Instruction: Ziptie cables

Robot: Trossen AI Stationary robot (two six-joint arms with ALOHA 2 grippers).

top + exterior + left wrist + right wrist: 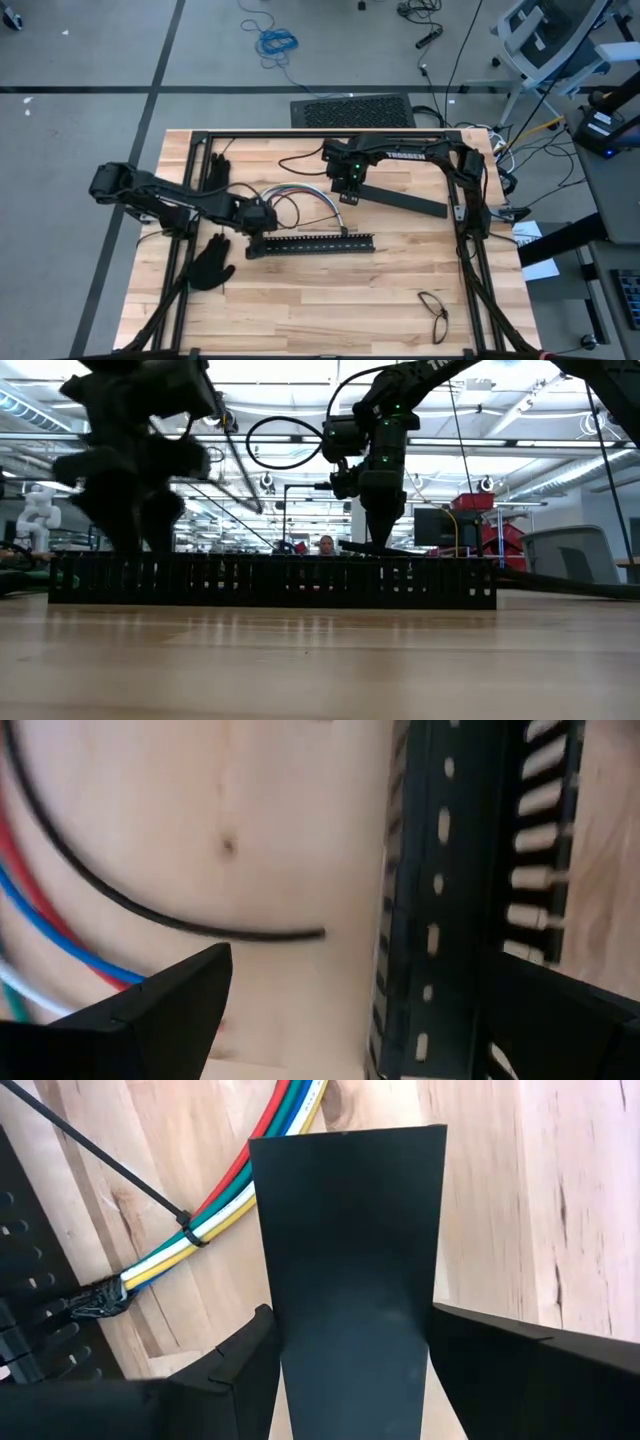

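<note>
Five-coloured cables (235, 1185), red, green, blue, white and yellow, arc across the table (330, 300) between the two grippers, one ziptie (190, 1230) already cinched round them, its tail slanting away. Their ends reach the slotted bar (310, 243) lying just in front. Right gripper (347, 193) hangs beside the bundle, clamped on the end of a flat black cover (350, 1250). Left gripper (350, 1010) sits at the slotted bar's end, fingers (170, 1005) spread wide, holding nothing. A glove (212, 263) lies nearby.
</note>
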